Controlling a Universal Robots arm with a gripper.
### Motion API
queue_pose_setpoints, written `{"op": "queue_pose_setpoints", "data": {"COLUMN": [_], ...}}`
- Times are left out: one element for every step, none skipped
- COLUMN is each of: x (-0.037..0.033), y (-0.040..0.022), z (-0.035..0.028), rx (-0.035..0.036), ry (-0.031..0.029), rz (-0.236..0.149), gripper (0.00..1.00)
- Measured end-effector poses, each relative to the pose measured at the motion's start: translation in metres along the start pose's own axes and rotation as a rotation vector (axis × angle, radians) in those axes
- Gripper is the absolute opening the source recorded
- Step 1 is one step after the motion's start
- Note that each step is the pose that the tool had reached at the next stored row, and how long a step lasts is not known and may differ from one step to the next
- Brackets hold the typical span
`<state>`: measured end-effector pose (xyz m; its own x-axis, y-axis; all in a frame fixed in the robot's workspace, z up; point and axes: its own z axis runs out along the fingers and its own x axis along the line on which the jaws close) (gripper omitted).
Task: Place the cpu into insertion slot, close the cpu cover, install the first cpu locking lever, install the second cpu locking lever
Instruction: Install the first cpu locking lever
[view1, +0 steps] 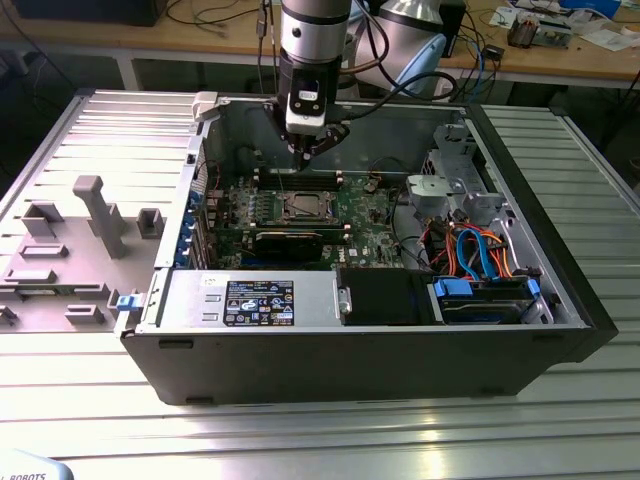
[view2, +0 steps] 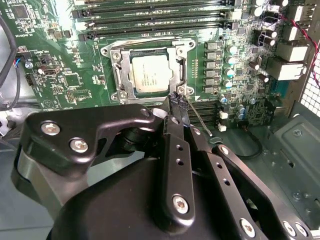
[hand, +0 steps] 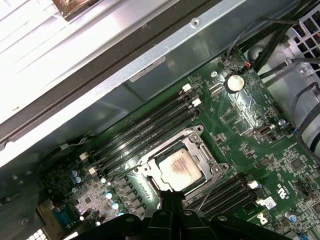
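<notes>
The cpu (view2: 148, 76) lies in the insertion slot (view1: 299, 205), with the cpu cover (view2: 150, 46) down around it. A lever rod (view2: 202, 122) sticks out loose just beside. The end effector (view2: 177, 98), tips together, hovers at the slot's corner. This is likely the first-lever step, which calls for pressing the rod down and hooking it.

cpu (view2: 148, 75) in insertion slot (view2: 116, 70), memory slots (view2: 150, 15) beside it, end effector (view2: 177, 98) at slot's corner

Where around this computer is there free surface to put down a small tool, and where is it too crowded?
Free: the slatted table along the near wall of the case, and the strip on the exterior view's right of it. Crowded: the grey fixture on the exterior view's left, and inside, under the gripper.
</notes>
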<state>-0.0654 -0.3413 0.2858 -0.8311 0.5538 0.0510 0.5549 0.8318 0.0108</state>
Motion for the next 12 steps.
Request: {"op": "queue_pose_setpoints", "data": {"x": [0.0, 0.0, 0.0, 0.0, 0.0, 0.0, 0.0, 0.0, 0.0, 0.0005, 0.0017, 0.0038], "y": [0.0, 0.0, 0.0, 0.0, 0.0, 0.0, 0.0, 0.0, 0.0, -0.0003, -0.0016, -0.0038], "z": [0.0, 0.0, 0.0, 0.0, 0.0, 0.0, 0.0, 0.0, 0.0, 0.0001, 0.0001, 0.0002], "rx": [0.0, 0.0, -0.0001, 0.0, -0.0001, 0.0, 0.0, 0.0, 0.0, -0.0003, -0.0019, -0.0067], "ry": [0.0, 0.0, -0.0001, 0.0, 0.0, 0.0, 0.0, 0.0, 0.0, -0.0004, -0.0024, -0.0096], "rz": [0.0, 0.0, 0.0, 0.0, 0.0, 0.0, 0.0, 0.0, 0.0, 0.0, 0.0, -0.001], "gripper": [0.11, 0.11, 0.11, 0.11, 0.11, 0.11, 0.11, 0.11, 0.11, 0.11, 0.11, 0.11]}}
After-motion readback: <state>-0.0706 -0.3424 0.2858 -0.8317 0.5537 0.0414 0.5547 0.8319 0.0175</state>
